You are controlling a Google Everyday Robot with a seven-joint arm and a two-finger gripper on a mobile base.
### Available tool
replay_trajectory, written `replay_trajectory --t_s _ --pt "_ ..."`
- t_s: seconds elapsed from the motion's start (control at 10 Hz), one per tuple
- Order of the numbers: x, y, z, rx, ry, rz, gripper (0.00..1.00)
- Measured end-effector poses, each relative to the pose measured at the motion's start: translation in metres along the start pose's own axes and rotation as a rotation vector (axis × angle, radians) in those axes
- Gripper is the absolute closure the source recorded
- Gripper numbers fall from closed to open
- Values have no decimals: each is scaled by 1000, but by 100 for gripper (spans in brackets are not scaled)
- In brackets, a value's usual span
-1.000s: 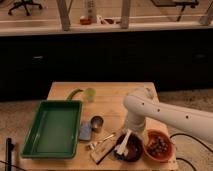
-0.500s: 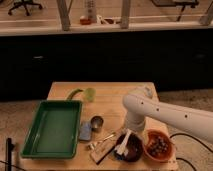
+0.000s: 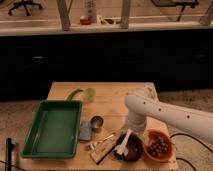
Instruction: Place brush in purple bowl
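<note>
The purple bowl (image 3: 134, 152) sits near the table's front edge, just left of the orange bowl (image 3: 159, 145). The whitish brush (image 3: 122, 144) slants over the purple bowl's left rim, head low and handle rising toward the gripper. My gripper (image 3: 130, 134) hangs from the white arm (image 3: 150, 112) right above the purple bowl, at the brush's upper end. Whether the brush touches the bowl I cannot tell.
A flat wooden block (image 3: 101, 153) and a thin metal utensil (image 3: 103, 140) lie left of the purple bowl. A steel cup (image 3: 96, 123) and a bluish object (image 3: 85, 133) stand beside the green tray (image 3: 35, 142). A small green cup (image 3: 90, 94) and a green item (image 3: 74, 93) are at the back.
</note>
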Motion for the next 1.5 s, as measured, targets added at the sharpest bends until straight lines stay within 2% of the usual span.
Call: replay_trajectory --t_s 1.5 --pt "-2 -2 0 -32 -16 -30 20"
